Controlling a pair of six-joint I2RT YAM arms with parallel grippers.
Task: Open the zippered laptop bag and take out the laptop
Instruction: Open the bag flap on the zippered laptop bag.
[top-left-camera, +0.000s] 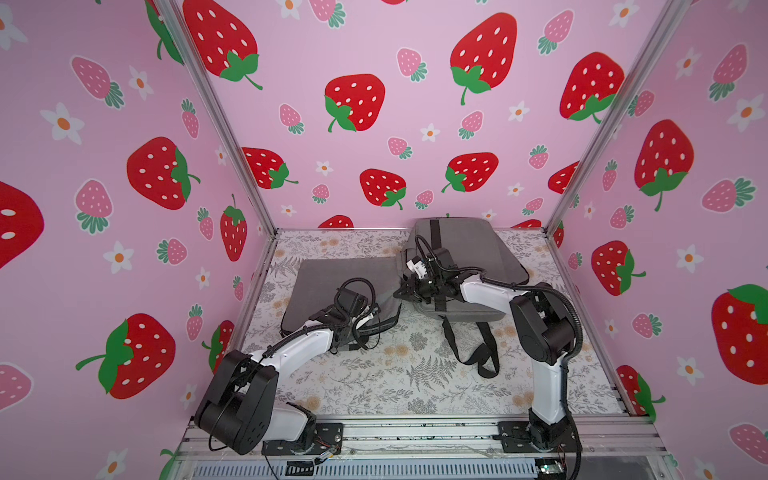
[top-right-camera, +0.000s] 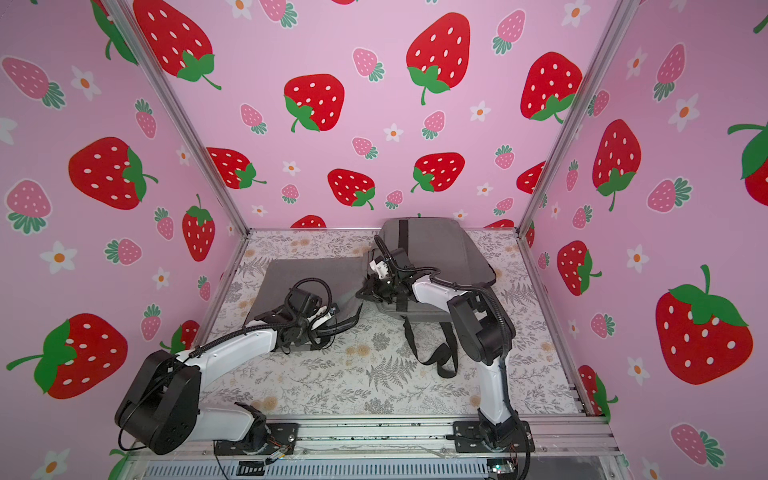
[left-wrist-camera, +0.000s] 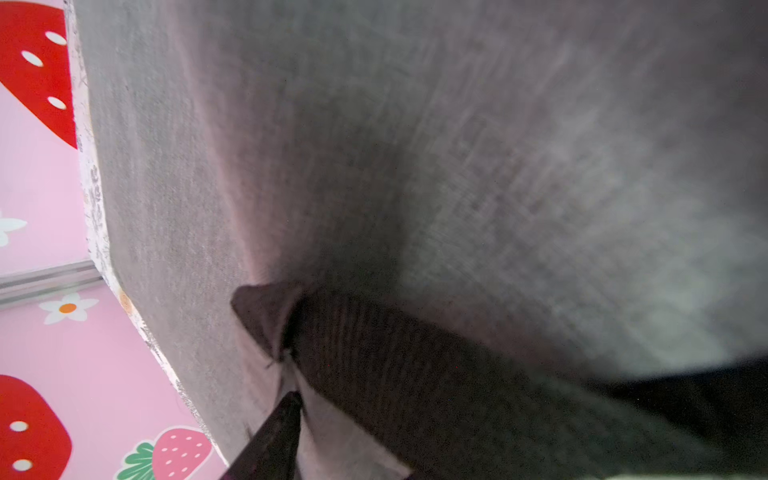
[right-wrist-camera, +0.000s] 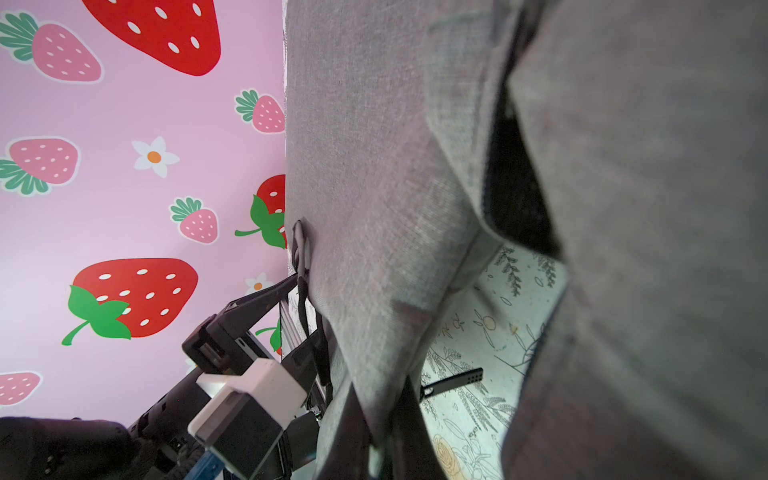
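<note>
Laptop bag (top-left-camera: 324, 284): a flat grey cloth sleeve on the table (top-left-camera: 374, 382), stretched between the two sets of jaws.
Left gripper (left-wrist-camera: 291, 376): the jaws stand partly apart with a fold of the bag's cloth between them, at its edge. I cannot tell whether they bite it.
Right gripper (top-left-camera: 399, 294): the jaws are pressed together, pinching a corner of the bag and lifting it slightly off the table.
Laptop: not visible, presumably inside the bag and so between the two grips.
Zip: in both top views a dark gap runs along the edge beside the left jaws, so the mouth seems at least partly open. A small loop with a cord (right-wrist-camera: 300, 245), just ahead of the left jaws, may be the pull.
Backpack (top-left-camera: 469, 253): behind the right jaws, touching or nearly touching the pinched corner.
Cloth handling: soft and limp, so it folds and slips from a shallow pinch. A seam or corner holds better than flat cloth.
Laptop handling: likely stiff, heavy, smooth and fragile. Grip it deep across a bared edge while the other jaws hold the bag back.
</note>
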